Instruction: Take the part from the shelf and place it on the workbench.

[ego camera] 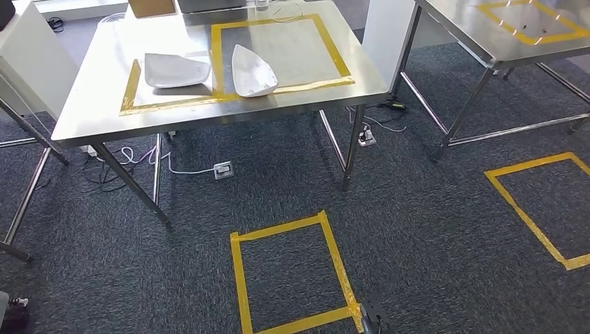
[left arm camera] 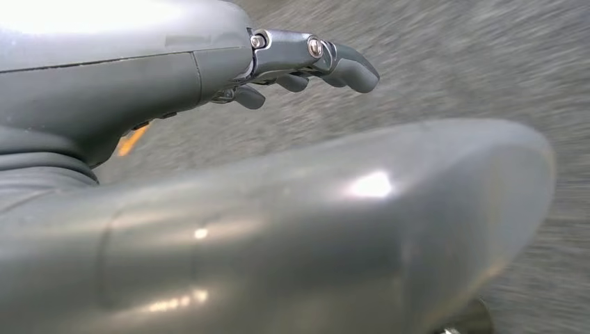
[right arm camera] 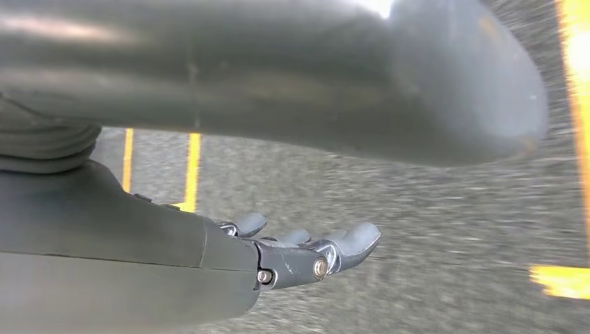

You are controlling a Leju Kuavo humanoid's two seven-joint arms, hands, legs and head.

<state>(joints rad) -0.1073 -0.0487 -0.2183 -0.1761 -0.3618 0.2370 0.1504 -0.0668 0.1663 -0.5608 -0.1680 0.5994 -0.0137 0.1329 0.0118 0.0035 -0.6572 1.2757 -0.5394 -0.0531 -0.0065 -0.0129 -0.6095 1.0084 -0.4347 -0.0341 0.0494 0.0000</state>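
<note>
Two white curved shell parts lie on the steel workbench (ego camera: 90,104) in the head view. One part (ego camera: 175,70) sits inside the left yellow tape outline. The other part (ego camera: 252,71) lies across the near edge of the larger tape rectangle. My left hand (left arm camera: 160,76) hangs over the grey carpet, its fingers (left arm camera: 348,66) slightly curved and apart, holding nothing. My right hand (right arm camera: 174,257) hangs the same way over carpet with yellow tape lines, fingers (right arm camera: 348,243) apart around nothing.
A second steel table (ego camera: 487,35) stands at the back right. Yellow tape squares mark the carpet in front (ego camera: 292,275) and at the right (ego camera: 543,202). Cables and a power socket (ego camera: 222,169) lie under the workbench. A white cabinet (ego camera: 28,62) and metal legs stand at the left.
</note>
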